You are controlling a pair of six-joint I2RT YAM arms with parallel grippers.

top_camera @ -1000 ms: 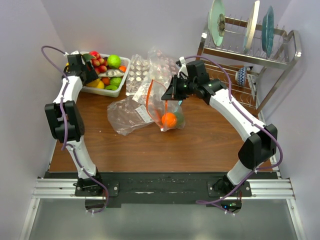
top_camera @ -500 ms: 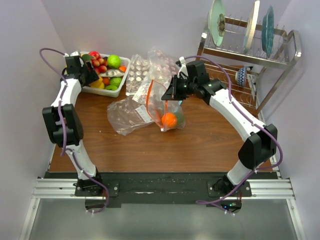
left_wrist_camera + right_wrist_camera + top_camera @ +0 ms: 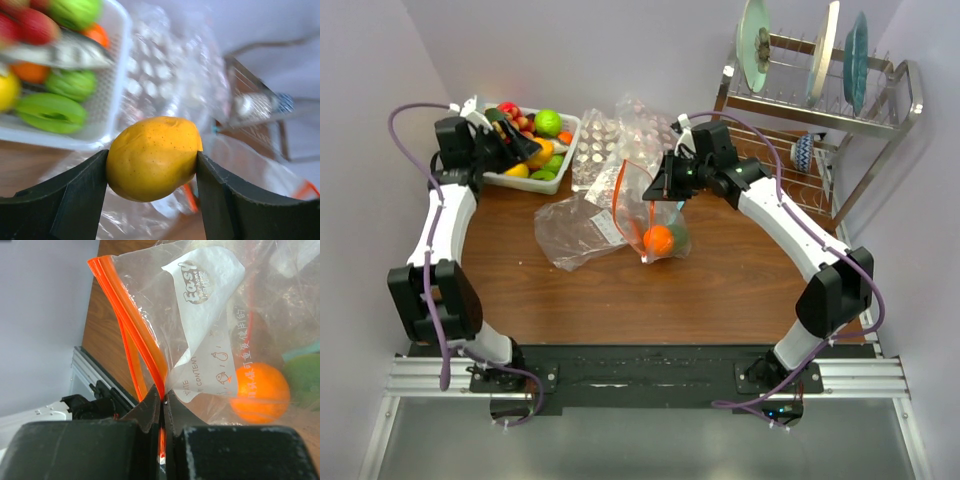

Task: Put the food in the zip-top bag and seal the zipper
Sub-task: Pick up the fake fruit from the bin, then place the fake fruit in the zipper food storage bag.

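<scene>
Left end effector (image 3: 151,165), clamped wide on the yellow lemon (image 3: 155,150), has lifted it from the white tray (image 3: 535,184), ready for the zip-top bag (image 3: 655,215) that the right end effector (image 3: 162,402) holds over the bench (image 3: 620,290), pinched tight on its zipper (image 3: 135,315).

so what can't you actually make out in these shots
left wrist: fruits in the white basket are blurred; top edge cuts some off.
right wrist: green fruit in the zip-top bag is cut by the right edge.
top external: lemon in the left pincer is too small to identify.
</scene>
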